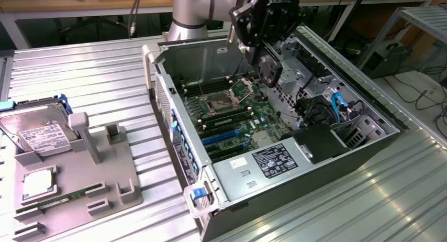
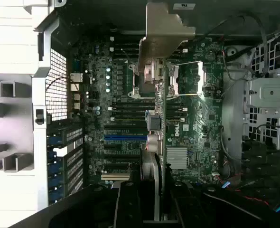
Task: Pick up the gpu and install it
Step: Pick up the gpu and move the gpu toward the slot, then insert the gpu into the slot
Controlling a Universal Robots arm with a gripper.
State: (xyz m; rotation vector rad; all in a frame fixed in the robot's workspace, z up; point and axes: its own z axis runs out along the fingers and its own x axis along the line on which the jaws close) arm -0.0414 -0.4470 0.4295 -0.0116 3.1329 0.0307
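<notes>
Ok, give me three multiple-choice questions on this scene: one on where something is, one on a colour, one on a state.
1. Where does the hard drive sit? A on the grey holder beside the case; B inside the case; C on the floor.
2. What colour is the looped cable inside the case? A yellow; B blue; C white.
3. How is the gripper? A open and empty; B shut on a screwdriver; C shut on the gpu.
Answers: 1 A, it rests on the holder at the exterior view's left; 2 B, the loop is plainly blue; 3 C, the card is clamped over the open case.
</notes>
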